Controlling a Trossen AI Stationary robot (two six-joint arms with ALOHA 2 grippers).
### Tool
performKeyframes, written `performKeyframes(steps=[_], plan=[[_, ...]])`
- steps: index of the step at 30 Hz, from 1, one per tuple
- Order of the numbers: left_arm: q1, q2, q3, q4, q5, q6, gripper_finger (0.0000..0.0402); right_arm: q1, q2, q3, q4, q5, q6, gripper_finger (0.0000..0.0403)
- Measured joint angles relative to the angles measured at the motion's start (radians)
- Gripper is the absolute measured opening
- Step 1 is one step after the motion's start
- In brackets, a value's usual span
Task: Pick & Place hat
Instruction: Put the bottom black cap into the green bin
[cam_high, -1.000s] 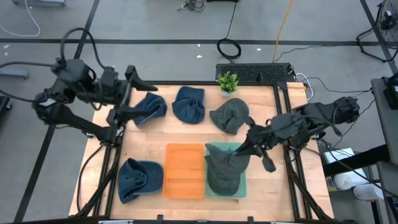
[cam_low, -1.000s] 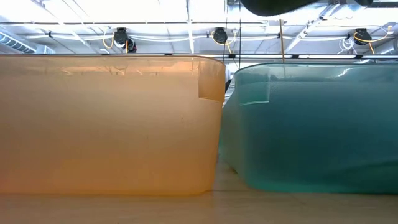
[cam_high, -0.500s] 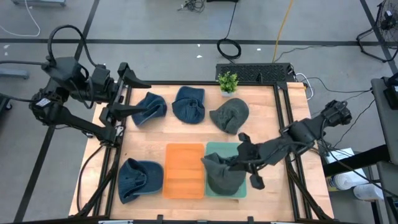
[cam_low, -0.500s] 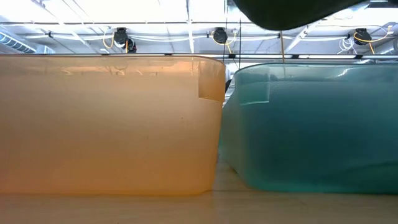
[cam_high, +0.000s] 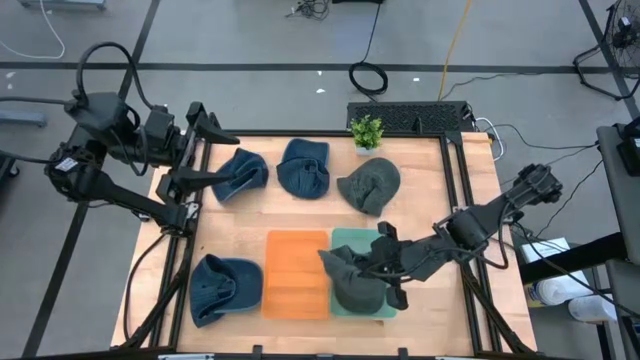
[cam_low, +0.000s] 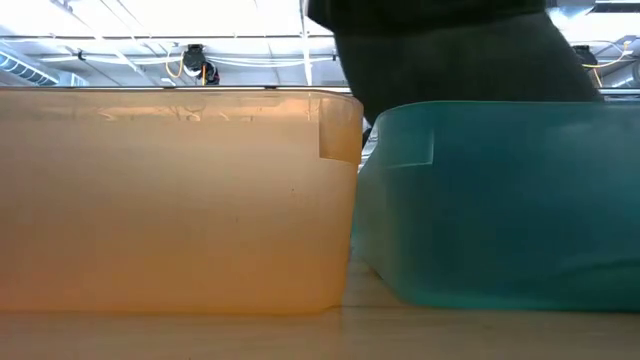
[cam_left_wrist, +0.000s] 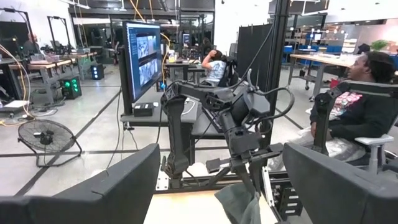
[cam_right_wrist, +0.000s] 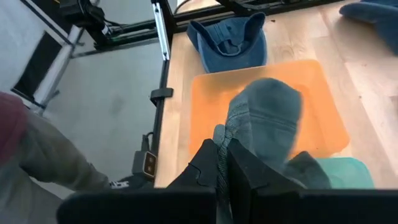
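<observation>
A grey-green hat (cam_high: 348, 278) hangs over the teal bin (cam_high: 388, 308) with my right gripper (cam_high: 370, 264) shut on it. In the low view the hat (cam_low: 455, 50) dips behind the teal bin's rim (cam_low: 500, 108). The right wrist view shows the hat (cam_right_wrist: 268, 121) ahead of the shut fingers. My left gripper (cam_high: 205, 150) stands open and level past the table's far left corner, touching nothing. Its two fingers (cam_left_wrist: 121, 186) frame the left wrist view. My right gripper pinches a bunched fold of the hat's fabric (cam_right_wrist: 221, 138) between its two fingers. The fingers slant downward from the table's right side. The hat hangs below and ahead of them, slack, its lower part down inside the teal bin.
An orange bin (cam_high: 296, 272) stands left of the teal one. Blue hats lie at the far left (cam_high: 240, 172), far middle (cam_high: 305, 165) and near left (cam_high: 225, 290), and another grey-green hat (cam_high: 370, 185) at the far right. A small plant (cam_high: 366, 131) stands at the far edge.
My right gripper has moved down and toward the near edge and the left, rolling as it went, still shut on the hat. The hat has sunk from above the teal bin until its lower part is below the rim.
</observation>
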Motion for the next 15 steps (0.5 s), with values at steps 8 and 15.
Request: performKeyframes(steps=[8,15], plan=[[0.000,-0.009,0.000,-0.001,0.000,-0.001,0.0345,-0.001,-0.078,-0.149,0.104,-0.004,0.040,0.0000],[0.000,-0.009,0.000,-0.017,-0.007,-0.003,0.0347,-0.047,-0.188,-0.308,0.155,-0.005,0.072,0.0000]])
